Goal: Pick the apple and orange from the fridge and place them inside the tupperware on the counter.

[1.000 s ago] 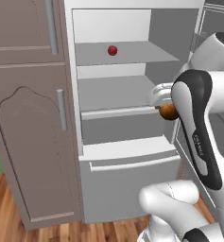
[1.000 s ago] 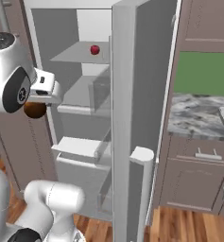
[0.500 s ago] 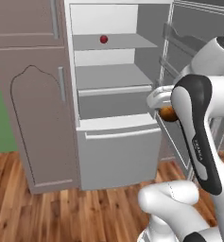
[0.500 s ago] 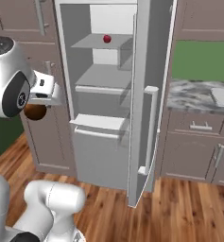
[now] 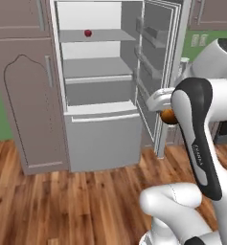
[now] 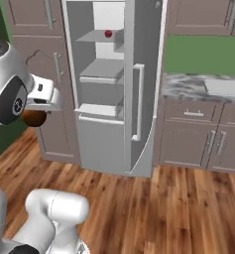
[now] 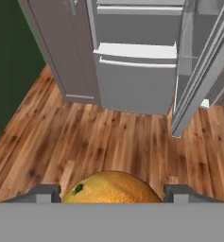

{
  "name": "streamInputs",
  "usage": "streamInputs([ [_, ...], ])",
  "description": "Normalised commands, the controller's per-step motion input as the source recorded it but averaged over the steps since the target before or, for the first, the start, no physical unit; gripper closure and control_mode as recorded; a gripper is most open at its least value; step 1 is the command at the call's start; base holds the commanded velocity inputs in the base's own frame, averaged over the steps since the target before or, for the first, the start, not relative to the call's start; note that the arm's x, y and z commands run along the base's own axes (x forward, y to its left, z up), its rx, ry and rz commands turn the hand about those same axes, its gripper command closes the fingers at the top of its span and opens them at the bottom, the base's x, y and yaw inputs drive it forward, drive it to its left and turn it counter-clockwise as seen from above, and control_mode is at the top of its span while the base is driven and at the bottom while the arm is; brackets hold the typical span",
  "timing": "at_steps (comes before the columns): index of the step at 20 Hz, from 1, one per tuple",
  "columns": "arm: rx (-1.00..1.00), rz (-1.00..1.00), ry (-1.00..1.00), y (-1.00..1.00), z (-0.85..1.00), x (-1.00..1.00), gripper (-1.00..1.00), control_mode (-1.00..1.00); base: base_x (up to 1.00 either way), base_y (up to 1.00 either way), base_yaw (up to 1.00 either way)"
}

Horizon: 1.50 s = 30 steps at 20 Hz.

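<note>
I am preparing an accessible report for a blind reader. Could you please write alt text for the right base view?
The gripper at the left holds the orange above a wooden floor. Behind it the fridge stands open, with the apple on an upper shelf. At the right, the white tupperware sits on the marbled counter.

1 apple (image 5: 88, 33), 1 orange (image 7: 111, 187).
</note>
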Motion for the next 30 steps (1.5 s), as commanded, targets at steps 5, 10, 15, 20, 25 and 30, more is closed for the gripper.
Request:
streamInputs([
  [5,0.0,0.0,0.0,0.0,0.0,0.0,1.0,1.0,-0.13,-1.0,-0.01],
  [10,0.0,0.0,0.0,0.0,0.0,0.0,1.0,1.0,0.0,-1.0,-0.01],
  [15,0.0,0.0,0.0,0.0,0.0,0.0,1.0,1.0,0.0,-1.0,0.0],
  [20,0.0,0.0,0.0,0.0,0.0,0.0,1.0,1.0,0.01,-1.0,-0.01],
  [25,0.0,0.0,0.0,0.0,0.0,0.0,1.0,1.0,0.39,-0.96,-0.03],
  [30,0.0,0.0,0.0,0.0,0.0,0.0,1.0,1.0,0.86,-0.59,0.0],
])
